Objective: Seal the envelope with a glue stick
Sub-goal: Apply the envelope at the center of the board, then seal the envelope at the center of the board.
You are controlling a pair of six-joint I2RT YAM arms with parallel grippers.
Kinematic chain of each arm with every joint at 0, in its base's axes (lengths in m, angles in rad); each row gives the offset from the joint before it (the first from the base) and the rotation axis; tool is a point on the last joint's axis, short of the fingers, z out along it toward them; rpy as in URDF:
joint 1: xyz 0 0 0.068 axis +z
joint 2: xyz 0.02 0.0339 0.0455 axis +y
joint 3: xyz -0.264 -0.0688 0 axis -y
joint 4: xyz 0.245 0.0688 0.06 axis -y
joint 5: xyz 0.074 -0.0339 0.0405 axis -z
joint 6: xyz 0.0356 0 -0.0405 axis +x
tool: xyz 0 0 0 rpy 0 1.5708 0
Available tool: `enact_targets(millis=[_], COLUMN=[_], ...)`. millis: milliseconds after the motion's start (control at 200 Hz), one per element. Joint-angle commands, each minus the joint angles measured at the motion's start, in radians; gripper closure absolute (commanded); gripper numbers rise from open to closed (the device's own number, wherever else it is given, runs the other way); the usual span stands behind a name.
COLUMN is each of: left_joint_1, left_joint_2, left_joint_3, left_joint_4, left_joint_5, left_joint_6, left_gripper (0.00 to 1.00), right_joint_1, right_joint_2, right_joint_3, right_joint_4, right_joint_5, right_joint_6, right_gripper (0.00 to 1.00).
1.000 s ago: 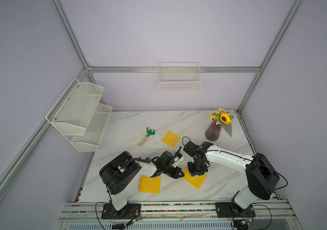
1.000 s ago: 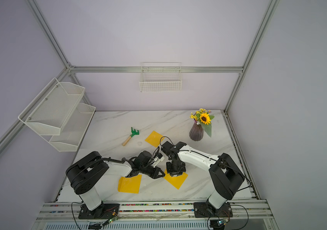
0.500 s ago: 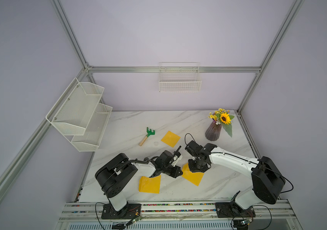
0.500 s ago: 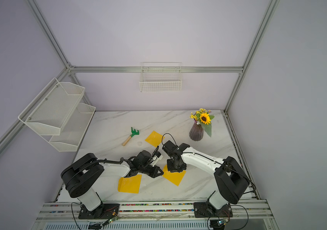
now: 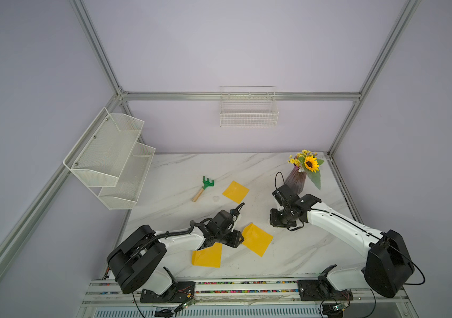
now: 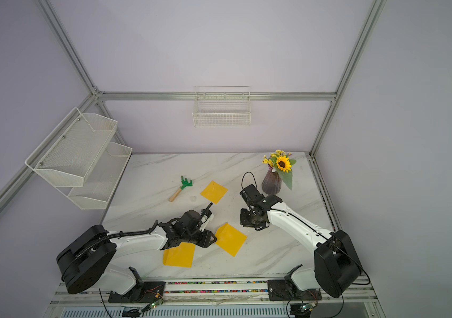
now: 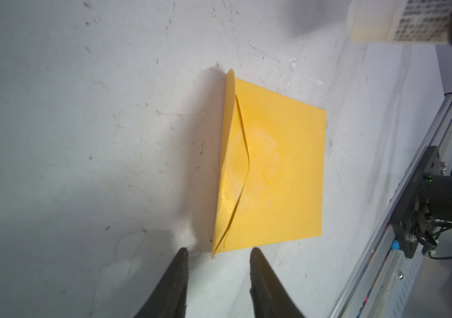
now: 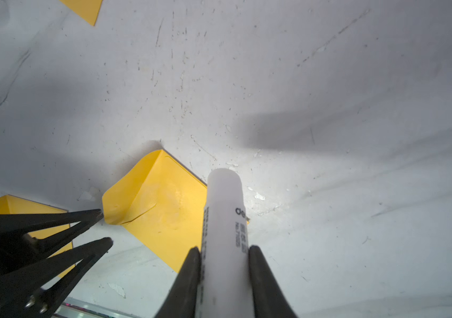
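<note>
Protruding past the right gripper (image 8: 223,249), the glue stick (image 8: 225,209) is clamped between its jaws and is held near the yellow envelope (image 7: 280,170), whose flap (image 7: 233,165) is partly lifted. The left gripper (image 7: 219,250) is seen with jaws apart, nothing gripped, at the envelope's corner.

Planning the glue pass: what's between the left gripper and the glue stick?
Right wrist view: the yellow envelope, flap lifted, lies between left gripper and glue stick.
</note>
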Motion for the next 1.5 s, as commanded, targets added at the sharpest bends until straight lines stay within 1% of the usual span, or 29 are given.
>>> enact_targets(millis=[0, 140, 205, 275, 520, 660, 750, 865, 1045, 1150, 1270, 1320, 1410, 1495], left_joint_1=[0.015, 0.037, 0.037, 0.039, 0.042, 0.042, 0.042, 0.043, 0.054, 0.057, 0.060, 0.058, 0.055, 0.038], left_joint_2=[-0.016, 0.055, 0.090, 0.123, 0.178, 0.197, 0.190, 0.182, 0.119, 0.079, 0.084, 0.095, 0.122, 0.142], left_joint_3=[0.086, 0.187, 0.228, 0.262, 0.290, 0.301, 0.297, 0.304, 0.278, 0.270, 0.288, 0.302, 0.312, 0.328], left_joint_4=[-0.075, -0.112, -0.131, -0.148, -0.173, -0.170, -0.168, -0.191, -0.242, -0.304, -0.376, -0.392, -0.377, -0.376], left_joint_5=[-0.065, -0.013, -0.003, 0.005, 0.022, 0.033, 0.019, 0.005, -0.052, -0.124, -0.187, -0.193, -0.163, -0.163], left_joint_6=[0.031, 0.084, 0.100, 0.113, 0.120, 0.124, 0.121, 0.130, 0.138, 0.135, 0.134, 0.127, 0.122, 0.119], left_gripper=[0.63, 0.66, 0.66, 0.69, 0.73, 0.83, 0.90, 0.96, 0.98, 0.99, 0.98, 0.98, 0.97, 0.97], right_joint_1=[-0.024, -0.051, -0.061, -0.065, -0.076, -0.077, -0.080, -0.080, -0.080, -0.081, -0.081, -0.081, -0.081, -0.080], right_joint_2=[-0.032, -0.076, -0.079, -0.089, -0.117, -0.130, -0.127, -0.139, -0.133, -0.113, -0.118, -0.109, -0.109, -0.102], right_joint_3=[-0.010, -0.027, -0.026, -0.031, -0.052, -0.060, -0.053, -0.065, -0.068, -0.059, -0.072, -0.064, -0.064, -0.064], right_joint_4=[0.019, 0.031, 0.030, 0.033, 0.039, 0.043, 0.037, 0.049, 0.054, 0.047, 0.063, 0.058, 0.058, 0.060], right_joint_5=[-0.020, -0.020, -0.032, -0.036, -0.046, -0.051, -0.057, -0.055, -0.066, -0.072, -0.069, -0.073, -0.077, -0.079], right_joint_6=[-0.046, -0.065, -0.068, -0.075, -0.078, -0.082, -0.079, -0.083, -0.082, -0.080, -0.086, -0.083, -0.085, -0.082], right_gripper=[1.00, 1.00, 1.00, 1.00, 1.00, 1.00, 1.00, 1.00, 1.00, 1.00, 1.00, 1.00, 1.00, 1.00])
